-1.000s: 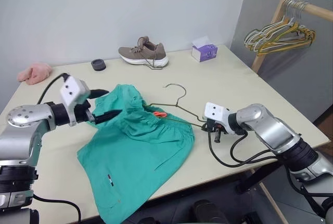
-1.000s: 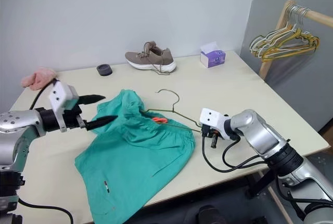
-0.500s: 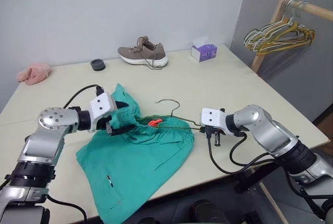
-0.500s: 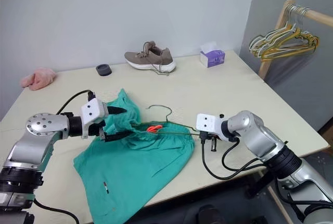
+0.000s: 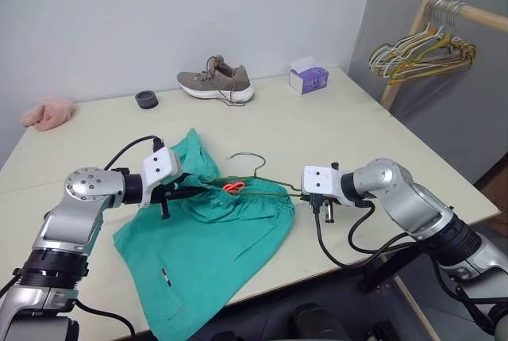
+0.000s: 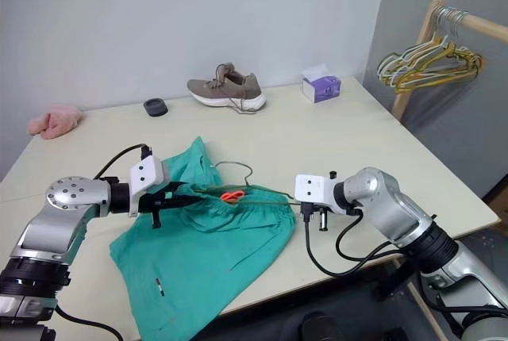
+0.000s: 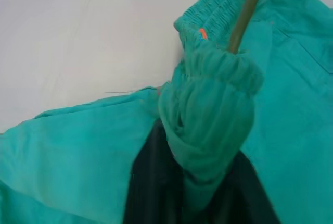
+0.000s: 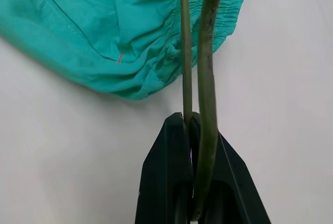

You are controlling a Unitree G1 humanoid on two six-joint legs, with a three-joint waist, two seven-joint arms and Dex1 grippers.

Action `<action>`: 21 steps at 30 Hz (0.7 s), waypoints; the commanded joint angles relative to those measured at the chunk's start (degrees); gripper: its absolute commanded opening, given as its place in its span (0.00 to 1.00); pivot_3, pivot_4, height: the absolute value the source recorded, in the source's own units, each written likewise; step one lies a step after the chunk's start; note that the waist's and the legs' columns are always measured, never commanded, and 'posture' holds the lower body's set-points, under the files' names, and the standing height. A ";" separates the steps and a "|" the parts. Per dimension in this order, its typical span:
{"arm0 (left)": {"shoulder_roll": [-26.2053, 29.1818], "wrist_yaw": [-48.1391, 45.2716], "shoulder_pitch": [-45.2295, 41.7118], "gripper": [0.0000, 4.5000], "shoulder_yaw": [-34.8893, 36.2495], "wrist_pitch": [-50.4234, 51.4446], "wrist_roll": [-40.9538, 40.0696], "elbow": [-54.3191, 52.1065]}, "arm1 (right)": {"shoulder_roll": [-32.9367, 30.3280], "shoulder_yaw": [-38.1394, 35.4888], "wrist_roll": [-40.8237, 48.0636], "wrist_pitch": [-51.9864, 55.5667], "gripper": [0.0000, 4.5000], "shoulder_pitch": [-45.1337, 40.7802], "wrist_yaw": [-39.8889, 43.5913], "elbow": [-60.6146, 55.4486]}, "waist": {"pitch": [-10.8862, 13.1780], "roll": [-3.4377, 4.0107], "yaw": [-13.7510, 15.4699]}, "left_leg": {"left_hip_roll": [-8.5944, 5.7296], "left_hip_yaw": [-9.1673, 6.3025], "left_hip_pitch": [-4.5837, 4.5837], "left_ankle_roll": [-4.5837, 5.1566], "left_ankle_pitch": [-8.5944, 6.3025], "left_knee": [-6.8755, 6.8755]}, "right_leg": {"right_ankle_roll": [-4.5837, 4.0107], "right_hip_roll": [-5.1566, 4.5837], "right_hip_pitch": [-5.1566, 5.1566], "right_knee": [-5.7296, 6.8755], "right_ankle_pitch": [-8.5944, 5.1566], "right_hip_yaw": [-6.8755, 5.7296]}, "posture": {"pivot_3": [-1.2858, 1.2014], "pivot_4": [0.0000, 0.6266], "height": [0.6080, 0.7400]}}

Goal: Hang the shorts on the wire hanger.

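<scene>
Shorts (image 5: 210, 234) in teal-green cloth are spread over the near left part of the bench (image 5: 317, 131), their lower edge reaching the bench's front edge, their gathered waistband bunched up between my two arms. Along that waistband lies the wire hanger (image 5: 258, 182), thin and dull olive, its hook (image 5: 248, 159) curling up toward the far side; one end of the wire passes into the waistband folds, and how far it goes inside I cannot tell. A small orange bit (image 5: 233, 187) shows at the waistband just beside the wire.

My left gripper (image 5: 184, 191) is clamped on a fold of the shorts' waistband; in the left wrist view the cloth wraps over the black fingers (image 7: 151, 193) and hides their tips. My right gripper (image 5: 300, 193) is pinched together on the hanger's corner, where two strands of wire meet between its fingers (image 8: 169, 182).

Off the bench's right end a wooden rail (image 5: 468, 14) carries a bunch of yellow and silver hangers (image 5: 425, 47), cut off by the frame edge. At the far edge of the bench stand a brown shoe (image 5: 216, 85), a purple tissue box (image 5: 308, 78), a pink fuzzy cloth (image 5: 49, 112) and a small dark round thing (image 5: 145, 99). All of these are well apart from the shorts and my arms.
</scene>
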 commanded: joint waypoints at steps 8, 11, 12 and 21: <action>0.69 0.66 0.92 0.00 1.87 1.71 -0.88 -1.99 | -4.66 -5.00 -0.32 -13.62 0.33 0.55 4.27 4.13 | 0.00 0.00 -0.04 | 0.00 0.00 0.02 0.00 0.00 0.03 | 0.00 0.00 0.02 0.02 0.00 -0.01 | 0.41 0.00 1.00; 0.67 1.07 0.96 0.00 2.33 1.84 -0.94 -1.96 | -6.76 -6.61 -1.64 -15.54 0.57 1.30 3.46 6.78 | -0.01 -0.02 0.18 | -0.01 0.00 0.01 0.01 0.00 0.08 | 0.00 0.00 0.07 0.00 0.00 -0.02 | 0.41 0.00 1.00; 0.59 1.29 1.00 0.00 2.52 1.81 -0.97 -2.01 | -7.64 -7.84 -1.58 -14.97 0.64 1.62 3.13 7.68 | -0.01 -0.02 0.16 | -0.01 0.00 0.01 0.01 0.00 0.08 | 0.00 0.00 0.07 0.00 0.00 -0.01 | 0.41 0.00 1.00; -0.34 5.67 -0.35 0.00 6.38 2.00 -2.05 -0.29 | 5.24 -20.16 11.50 11.72 1.00 10.74 -5.98 -3.03 | -0.09 -0.10 -0.44 | 0.11 -0.01 0.07 0.01 0.00 0.07 | -0.06 0.09 0.08 0.11 0.04 0.00 | 0.41 0.00 1.00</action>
